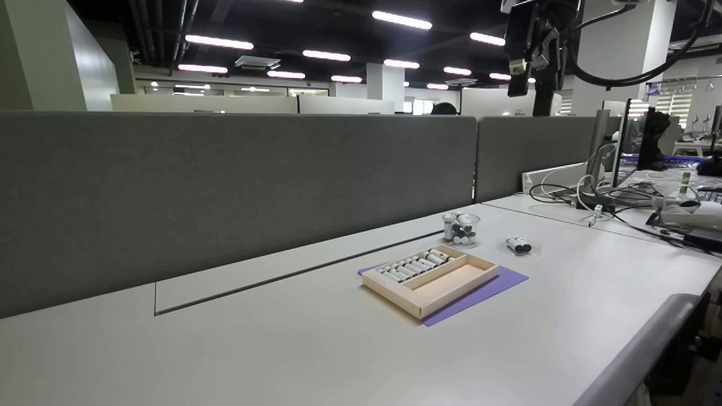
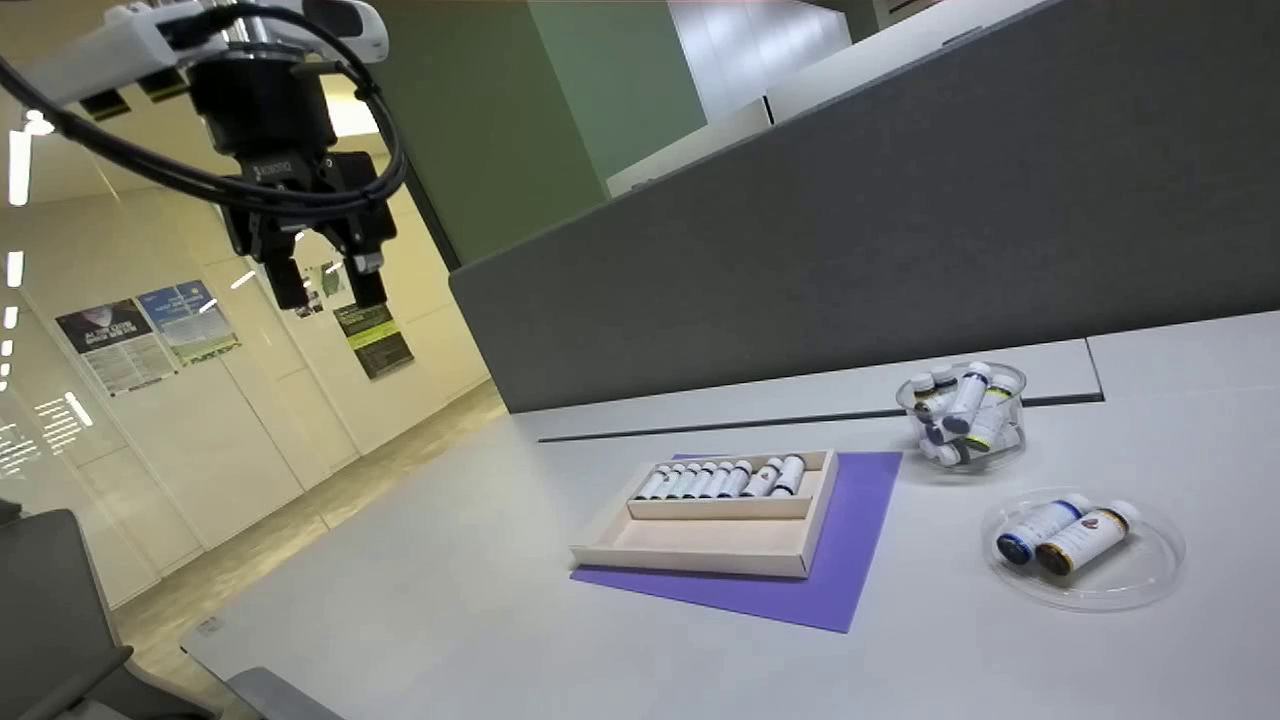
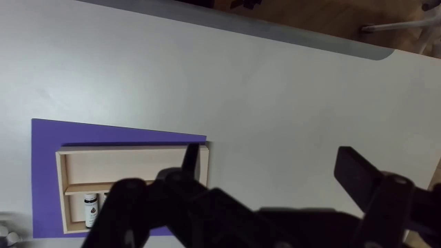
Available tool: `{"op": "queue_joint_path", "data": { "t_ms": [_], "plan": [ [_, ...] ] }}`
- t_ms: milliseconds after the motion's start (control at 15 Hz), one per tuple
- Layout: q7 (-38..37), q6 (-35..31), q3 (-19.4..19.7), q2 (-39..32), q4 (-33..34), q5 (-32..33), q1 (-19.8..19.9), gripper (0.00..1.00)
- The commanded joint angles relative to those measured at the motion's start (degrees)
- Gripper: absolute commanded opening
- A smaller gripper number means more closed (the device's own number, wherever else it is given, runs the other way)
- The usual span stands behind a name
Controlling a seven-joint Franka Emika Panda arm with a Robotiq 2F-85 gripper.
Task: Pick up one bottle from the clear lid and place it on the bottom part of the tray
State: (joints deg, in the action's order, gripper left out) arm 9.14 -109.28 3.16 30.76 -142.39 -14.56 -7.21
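The gripper (image 2: pixel 327 287) is held high above the desk (image 2: pixel 480 580), with its jaws spread and nothing gripped; the clear lid (image 2: pixel 1150 565), on which a blue-trimmed bottle (image 2: pixel 1045 526) and a brown-trimmed bottle (image 2: pixel 1090 538) are laid side by side, is set well apart from it and is not shown in the wrist view. Because the pair is placed so close, perhaps touching, the neighbour could be nudged or pinched if the descent is made off-centre. The lid, presumably light, could be slid or tipped should its edge be caught on the way down. The clear cup (image 2: pixel 1019 415) near the lid could be knocked if the approach is swung wide. At the tray (image 2: pixel 700 563), the chosen bottle could be landed on the divider (image 2: pixel 720 508), or rolled about in the bottom compartment (image 2: pixel 715 533), if it is let go too high or askew.
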Motion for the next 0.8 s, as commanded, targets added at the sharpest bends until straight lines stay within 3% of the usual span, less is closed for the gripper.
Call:
{"op": "queue_joint_path", "data": {
  "t_ms": [0, 200, 333, 733],
  "plan": [
    [0.4, 0.2, -0.8, 0.0, 0.1, -0.4, 0.9, 1.0],
    [0.4, 0.2, -0.8, 0.0, 0.1, -0.4, 0.9, 1.0],
    [1.7, -4.4, 0.0, -2.6, 0.4, 0.7, 2.2, 1.0],
    [11.1, -13.1, 4.8, -21.8, 7.0, 1.3, 5.6, 1.0]
  ]
}}
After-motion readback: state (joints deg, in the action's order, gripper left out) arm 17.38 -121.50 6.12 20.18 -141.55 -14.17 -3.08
